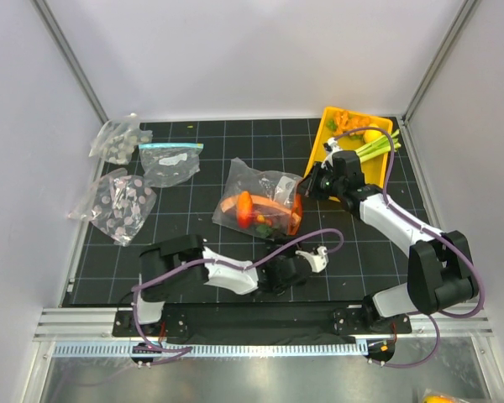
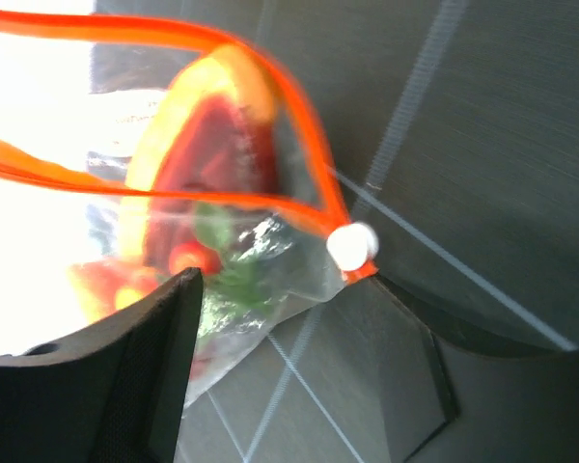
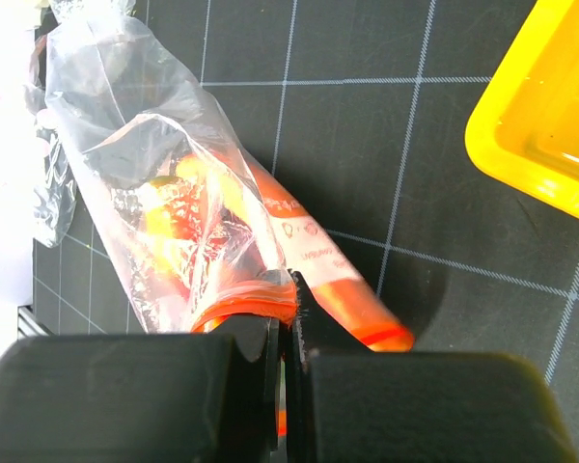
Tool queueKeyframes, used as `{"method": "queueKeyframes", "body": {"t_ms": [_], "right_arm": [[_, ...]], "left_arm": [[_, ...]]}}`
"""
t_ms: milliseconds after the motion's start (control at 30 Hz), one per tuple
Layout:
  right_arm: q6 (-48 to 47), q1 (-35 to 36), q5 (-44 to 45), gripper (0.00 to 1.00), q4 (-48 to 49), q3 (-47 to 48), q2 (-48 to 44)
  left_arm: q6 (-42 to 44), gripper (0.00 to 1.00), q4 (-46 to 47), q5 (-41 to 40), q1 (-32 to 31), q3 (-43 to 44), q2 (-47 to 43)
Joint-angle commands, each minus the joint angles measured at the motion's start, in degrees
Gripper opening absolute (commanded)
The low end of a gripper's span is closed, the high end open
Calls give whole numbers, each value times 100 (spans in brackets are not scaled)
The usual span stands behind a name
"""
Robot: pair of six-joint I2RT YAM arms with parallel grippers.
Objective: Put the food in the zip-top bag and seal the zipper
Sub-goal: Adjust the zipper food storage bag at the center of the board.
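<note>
The zip-top bag (image 1: 260, 204) lies mid-table with the food inside: an orange carrot piece (image 1: 244, 204), a dark-red slab (image 2: 212, 154), a red tomato (image 2: 188, 258) and green bits (image 2: 234, 282). Its orange-red zipper (image 2: 299, 125) runs along the bag's right edge. In the left wrist view its two strips stand apart and meet at a white slider (image 2: 352, 244). My right gripper (image 3: 288, 333) is shut on the zipper's far end (image 3: 246, 307); it also shows in the top view (image 1: 309, 185). My left gripper (image 2: 289, 386) is open just below the slider end, with the bag's corner at its right finger's tip.
A yellow tray (image 1: 326, 134) with more toy food stands at the back right, right next to my right arm. A clear bag with a light-blue strip (image 1: 170, 161) and two bags of grey dotted pieces (image 1: 118, 138) (image 1: 118, 201) lie at the left.
</note>
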Motion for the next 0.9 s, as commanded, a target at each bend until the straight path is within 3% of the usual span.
{"method": "queueKeyframes", "body": {"t_ms": [0, 33, 133, 200, 267, 533, 567, 600, 667, 700, 867], "right_arm": [[108, -34, -160, 1, 285, 19, 13], [117, -42, -152, 1, 285, 19, 39], [126, -60, -152, 1, 311, 19, 83], [143, -69, -143, 1, 311, 19, 92], [152, -69, -73, 1, 311, 19, 92], [117, -69, 121, 2, 197, 37, 57], [99, -69, 103, 5, 188, 28, 40], [82, -69, 68, 22, 179, 28, -13], [20, -69, 85, 42, 162, 11, -92], [3, -69, 120, 46, 144, 2, -197], [-155, -69, 332, 47, 205, -156, -619]], "left_arm": [[420, 65, 919, -1117, 164, 354, 416], [586, 47, 1373, -1322, 173, 381, 513], [703, 18, 1633, -1457, 121, 364, 488], [118, 0, 1344, -1168, 103, 242, -46], [-368, 0, 641, -623, 147, 162, -747], [-2256, 0, -195, 1301, 752, -857, -3474], [-2416, 0, -248, 1678, 858, -936, -3668], [-2453, 0, -344, 1820, 1076, -1041, -4009], [-2822, 0, -450, 1874, 1227, -1095, -4249], [-2875, 0, -546, 1901, 1350, -1113, -4337], [-3436, 0, -705, 2349, 1798, -1192, -4742]]}}
